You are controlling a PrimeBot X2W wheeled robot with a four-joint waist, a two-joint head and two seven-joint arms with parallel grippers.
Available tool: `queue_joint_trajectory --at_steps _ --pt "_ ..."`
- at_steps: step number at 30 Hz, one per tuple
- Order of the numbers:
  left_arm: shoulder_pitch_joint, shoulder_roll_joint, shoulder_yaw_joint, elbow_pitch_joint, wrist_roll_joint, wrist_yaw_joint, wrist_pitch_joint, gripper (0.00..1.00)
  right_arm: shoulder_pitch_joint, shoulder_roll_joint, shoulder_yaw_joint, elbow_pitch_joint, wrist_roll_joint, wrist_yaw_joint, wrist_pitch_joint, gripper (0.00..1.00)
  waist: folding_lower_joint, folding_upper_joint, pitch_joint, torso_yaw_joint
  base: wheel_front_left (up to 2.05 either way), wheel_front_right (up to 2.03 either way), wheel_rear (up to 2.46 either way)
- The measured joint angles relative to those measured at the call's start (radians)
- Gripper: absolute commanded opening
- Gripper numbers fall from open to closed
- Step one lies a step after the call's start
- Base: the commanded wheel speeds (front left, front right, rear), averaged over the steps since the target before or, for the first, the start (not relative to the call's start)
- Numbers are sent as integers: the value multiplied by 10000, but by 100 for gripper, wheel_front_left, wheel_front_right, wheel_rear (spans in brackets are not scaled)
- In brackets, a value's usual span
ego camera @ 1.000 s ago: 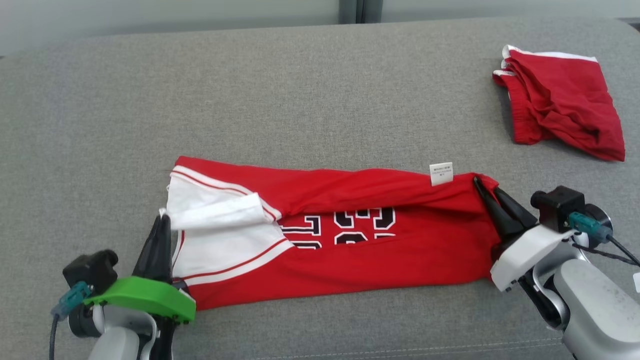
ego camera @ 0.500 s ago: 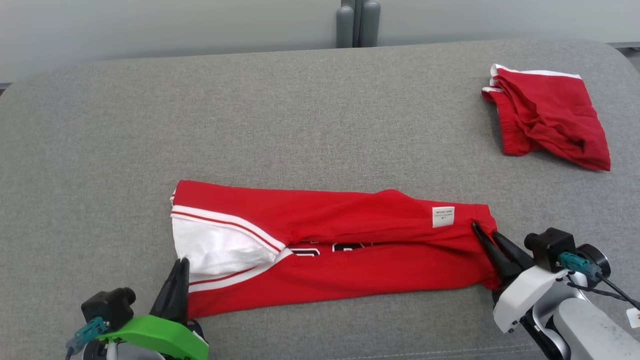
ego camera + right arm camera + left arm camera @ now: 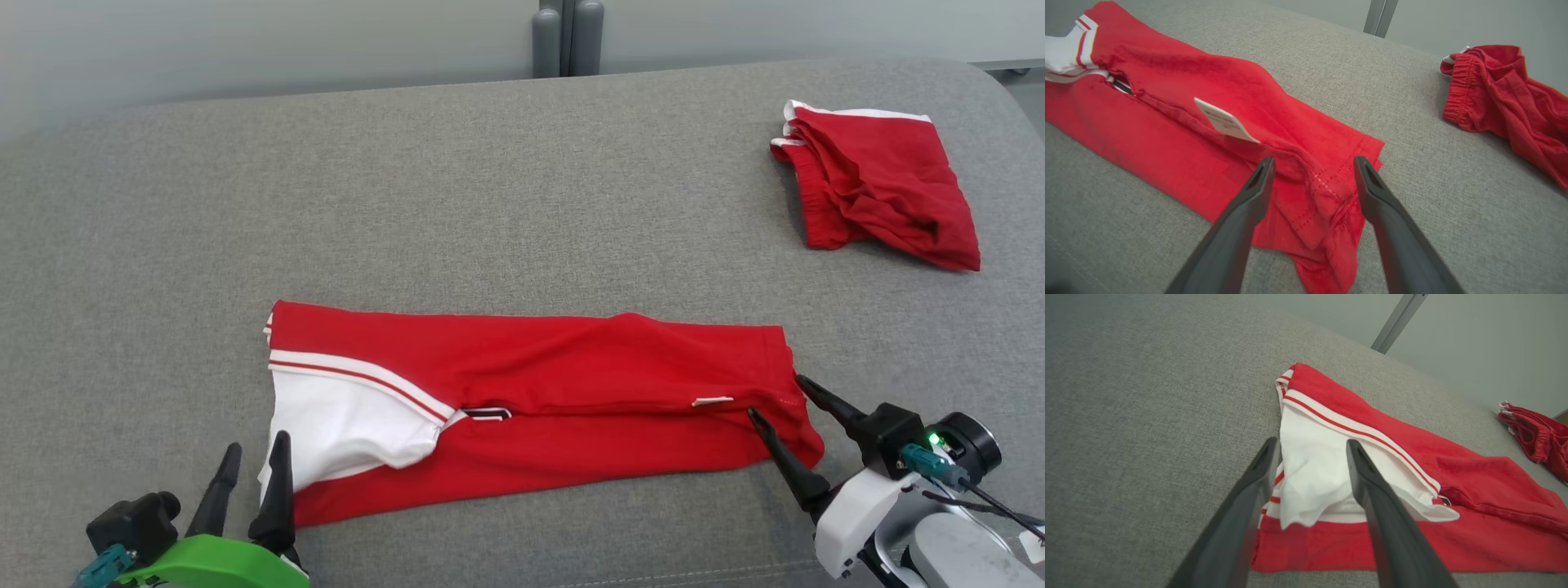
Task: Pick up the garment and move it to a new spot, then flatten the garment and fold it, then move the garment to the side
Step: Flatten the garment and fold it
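Most jersey (image 3: 571, 367) print (image 3: 487, 414) folded under, label (image 3: 1227, 121) unreadable

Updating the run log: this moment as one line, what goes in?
jersey: folded strip, lying flat | left gripper: open, white end | right gripper: open, hem end | held: nothing
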Motion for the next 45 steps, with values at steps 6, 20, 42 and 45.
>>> queue_joint_trajectory --at_steps 6,20,42,45 --pt "64 104 203 -838 12 125 -353 100 615 -17 -238 -148 2 -2 0 100 0 0 -102 -201 0 0 0" --pt "64 23 -247 -2228 468 178 -602 100 818 750 -1824 -151 2046 50 2 100 1 0 -435 -629 0 0 0" --pt "480 -117 -562 -2809 556 604 -334 100 -182 1946 -2650 2406 5241 222 2401 100 1 0 -461 324 0 0 0" --pt "482 -119 -562 -2847 556 606 -318 100 -270 1941 -2587 2550 5242 224 2545 100 1 0 -458 333 0 0 0"
